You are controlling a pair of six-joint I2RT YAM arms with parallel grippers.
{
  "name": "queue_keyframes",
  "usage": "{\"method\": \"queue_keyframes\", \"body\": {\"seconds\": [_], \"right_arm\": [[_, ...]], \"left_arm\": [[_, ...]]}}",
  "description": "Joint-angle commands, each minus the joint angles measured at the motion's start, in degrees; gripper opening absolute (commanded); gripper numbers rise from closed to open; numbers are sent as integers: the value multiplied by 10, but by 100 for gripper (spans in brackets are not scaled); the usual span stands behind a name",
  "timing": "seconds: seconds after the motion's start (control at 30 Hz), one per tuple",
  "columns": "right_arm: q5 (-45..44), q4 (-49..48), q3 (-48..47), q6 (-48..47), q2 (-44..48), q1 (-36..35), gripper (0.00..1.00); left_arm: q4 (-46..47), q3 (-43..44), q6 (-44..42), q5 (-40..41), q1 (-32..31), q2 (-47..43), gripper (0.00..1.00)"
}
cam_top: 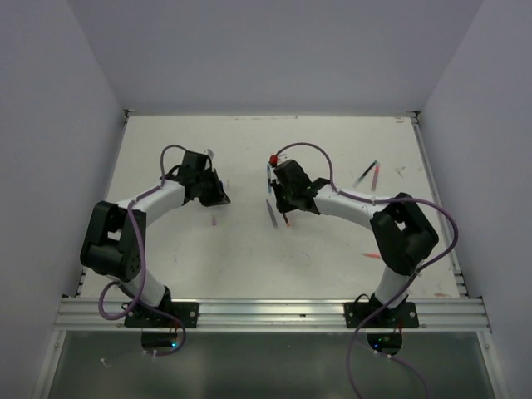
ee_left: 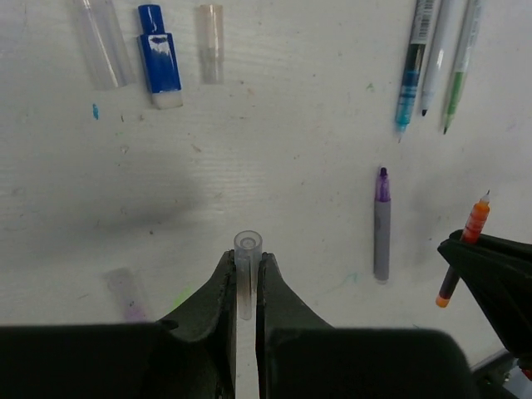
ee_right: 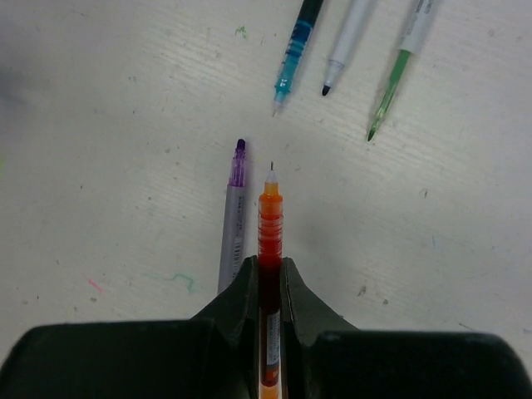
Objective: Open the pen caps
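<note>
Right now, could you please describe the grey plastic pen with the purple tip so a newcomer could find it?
Find the right gripper, shut on an orange pen. The grey pen lies on the white table alongside it. Unlike the teal pen, white pen and green pen beyond, its tip is purple.

Count of pens (ee_left: 381,237) and caps (ee_left: 160,58)
Left wrist view: five pens, five caps, one of them blue and four clear
</note>
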State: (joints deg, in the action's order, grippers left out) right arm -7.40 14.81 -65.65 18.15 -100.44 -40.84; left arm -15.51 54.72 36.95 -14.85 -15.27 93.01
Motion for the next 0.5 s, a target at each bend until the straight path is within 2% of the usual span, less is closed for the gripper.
{"method": "queue_keyframes", "body": {"seconds": [0.0,0.23,0.47], "right_arm": [[27,-24,-2,24,-20,2,0],[15,-27,0,32,-39,11,0],[17,-32,-13,40,-67,15,0]], "left_arm": [[-48,11,-39,82,-28,-21,9],[-78,15,-32,162,-69,-19,18],[-72,2,-21,174,-85,-6,19]]}}
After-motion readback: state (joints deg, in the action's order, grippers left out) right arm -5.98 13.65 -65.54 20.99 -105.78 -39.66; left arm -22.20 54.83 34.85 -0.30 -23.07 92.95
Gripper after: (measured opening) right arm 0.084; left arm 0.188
